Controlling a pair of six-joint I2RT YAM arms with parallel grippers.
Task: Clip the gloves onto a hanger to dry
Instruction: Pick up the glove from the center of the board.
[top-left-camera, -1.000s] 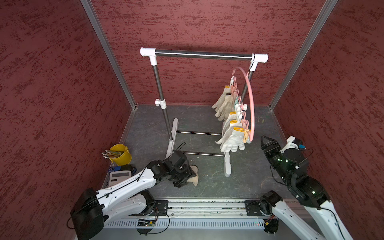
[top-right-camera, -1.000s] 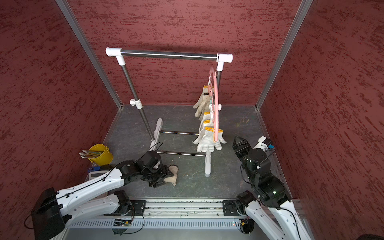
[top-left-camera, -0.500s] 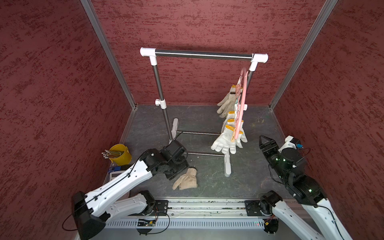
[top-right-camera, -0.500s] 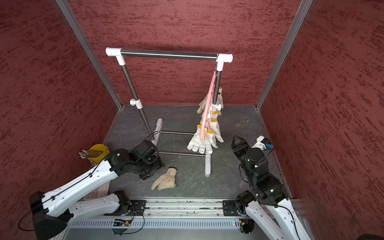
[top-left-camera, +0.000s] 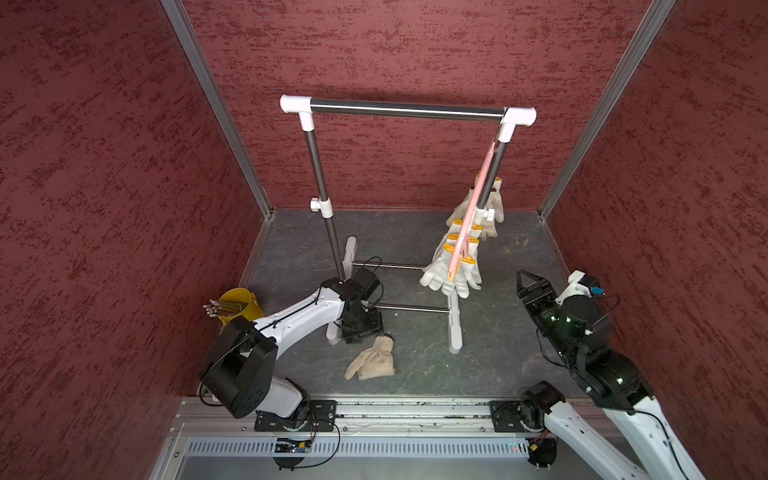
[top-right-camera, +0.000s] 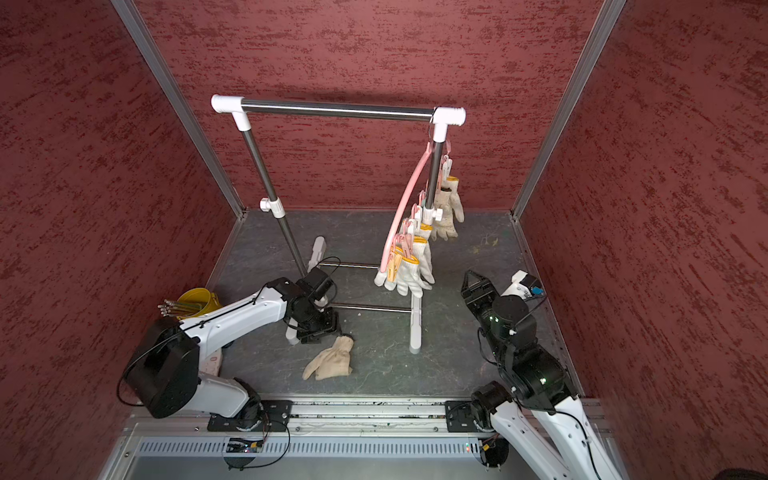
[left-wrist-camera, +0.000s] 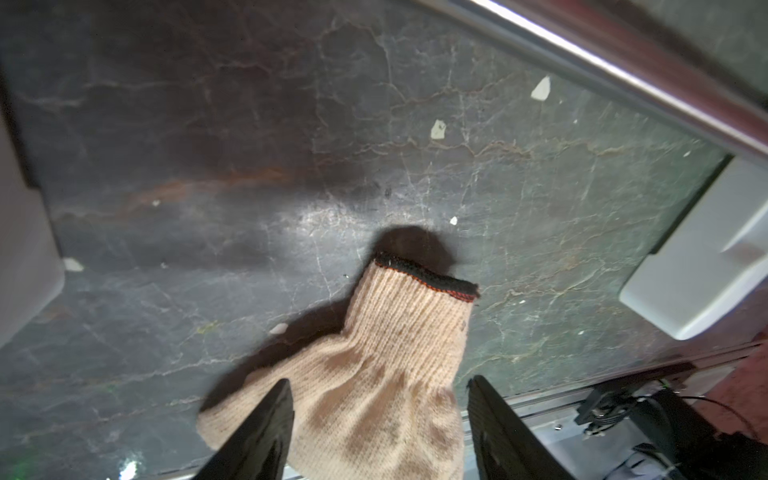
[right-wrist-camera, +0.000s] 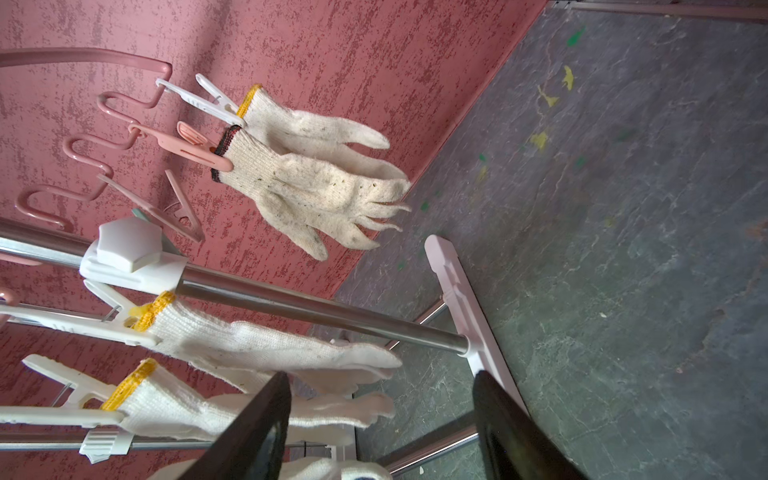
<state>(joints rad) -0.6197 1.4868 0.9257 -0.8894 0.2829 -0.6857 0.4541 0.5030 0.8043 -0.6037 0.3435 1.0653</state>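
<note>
Stained beige glove (left-wrist-camera: 386, 353), black-trimmed cuff, lies near the rack (top-left-camera: 407, 111) foot. Its fingers are cut off in the left wrist view. Both released: left claw (left-wrist-camera: 378, 386), right claw (right-wrist-camera: 380, 378).

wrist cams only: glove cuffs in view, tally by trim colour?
Yellow-trimmed cuffs: 3, all clipped on the hanger.
Black-trimmed cuffs: 2, one clipped, one on the floor glove.
Total: 5. Gloves whose cuffs are out of these views are not counted.
</note>
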